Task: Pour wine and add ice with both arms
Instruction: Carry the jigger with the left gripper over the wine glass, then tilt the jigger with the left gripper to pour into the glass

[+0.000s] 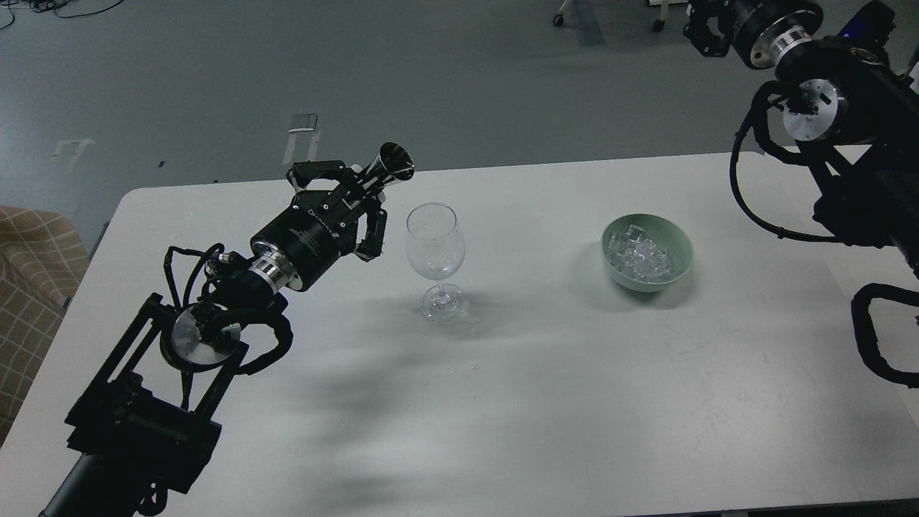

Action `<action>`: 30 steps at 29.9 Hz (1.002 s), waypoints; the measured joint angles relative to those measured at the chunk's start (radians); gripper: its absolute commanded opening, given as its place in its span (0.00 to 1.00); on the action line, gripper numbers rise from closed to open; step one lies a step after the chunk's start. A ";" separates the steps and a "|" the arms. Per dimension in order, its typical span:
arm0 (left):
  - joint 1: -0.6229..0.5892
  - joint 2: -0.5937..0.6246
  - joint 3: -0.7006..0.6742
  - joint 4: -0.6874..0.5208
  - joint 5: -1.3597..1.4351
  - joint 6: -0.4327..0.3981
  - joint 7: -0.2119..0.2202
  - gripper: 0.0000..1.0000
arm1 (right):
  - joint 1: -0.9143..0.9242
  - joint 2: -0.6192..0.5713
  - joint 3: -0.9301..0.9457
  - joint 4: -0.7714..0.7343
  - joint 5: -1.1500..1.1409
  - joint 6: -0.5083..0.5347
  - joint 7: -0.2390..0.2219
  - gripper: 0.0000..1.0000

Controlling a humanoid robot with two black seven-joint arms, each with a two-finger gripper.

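Note:
A clear stemmed wine glass (435, 255) stands upright mid-table. My left gripper (359, 192) is shut on a small silver metal measuring cup (392, 163), tilted with its mouth to the right, just left of and above the glass rim. No liquid can be made out in the cup or the glass. A pale green bowl (681, 248) holds a heap of clear ice cubes (640, 256) to the right of the glass. My right gripper (707, 29) is high at the top right, beyond the table's far edge, dark and small.
The white table (502, 402) carries only the glass and the bowl; a few droplets glint near the glass foot. The right arm's cables (761, 187) hang over the table's right end. A checked seat (29, 273) stands at the left edge.

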 measured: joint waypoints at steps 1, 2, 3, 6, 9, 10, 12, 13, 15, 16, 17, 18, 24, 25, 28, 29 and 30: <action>-0.003 0.000 0.000 0.000 0.002 0.000 0.000 0.05 | 0.000 0.000 0.000 0.000 0.000 0.000 0.000 1.00; -0.005 0.001 0.001 -0.001 0.003 0.000 0.002 0.05 | -0.001 0.000 0.000 0.000 0.000 0.000 0.000 1.00; -0.006 0.003 0.002 -0.002 0.005 0.000 0.003 0.04 | -0.002 0.001 0.000 0.000 0.000 0.000 0.000 1.00; -0.007 0.005 0.007 -0.003 0.021 0.000 0.006 0.04 | -0.003 0.002 0.000 -0.001 0.000 0.000 0.000 1.00; -0.006 -0.003 0.020 -0.005 0.062 -0.003 0.008 0.04 | -0.002 0.002 0.000 -0.001 0.000 0.000 0.000 1.00; -0.006 -0.004 0.022 -0.006 0.071 -0.003 0.008 0.04 | -0.002 0.002 0.000 -0.002 0.000 0.000 0.000 1.00; -0.006 -0.005 0.025 -0.007 0.080 -0.003 0.008 0.04 | -0.002 0.002 0.000 -0.002 0.000 0.000 0.000 1.00; -0.006 -0.005 0.027 -0.008 0.083 -0.003 0.008 0.04 | -0.002 0.001 0.000 -0.002 0.000 0.000 0.000 1.00; -0.006 -0.004 0.034 -0.008 0.093 -0.003 0.008 0.04 | -0.002 0.001 0.000 -0.002 0.000 0.000 0.000 1.00; -0.008 -0.003 0.036 -0.008 0.101 -0.003 0.008 0.04 | -0.002 0.001 0.000 -0.001 0.000 0.000 0.000 1.00; -0.008 -0.002 0.037 -0.008 0.113 -0.003 0.008 0.04 | -0.001 0.001 0.000 -0.001 0.000 0.000 0.000 1.00; -0.009 -0.001 0.038 -0.008 0.124 -0.004 0.008 0.04 | -0.001 0.001 0.000 -0.001 0.000 0.000 0.000 1.00; -0.004 0.009 0.039 -0.008 0.163 -0.014 0.007 0.04 | 0.000 0.001 0.000 0.000 0.000 0.000 0.000 1.00; -0.004 0.010 0.039 -0.007 0.163 -0.018 0.006 0.04 | 0.000 0.001 0.000 0.000 0.000 0.000 0.000 1.00; -0.003 0.014 0.039 -0.003 0.165 -0.023 0.005 0.04 | 0.000 0.001 0.000 0.000 0.000 0.000 0.000 1.00; -0.002 0.014 0.039 -0.003 0.167 -0.024 0.005 0.04 | 0.000 0.001 0.000 0.000 0.000 0.000 0.000 1.00; -0.001 0.014 0.039 -0.003 0.172 -0.026 0.005 0.04 | -0.001 0.001 0.000 0.000 0.000 0.000 0.000 1.00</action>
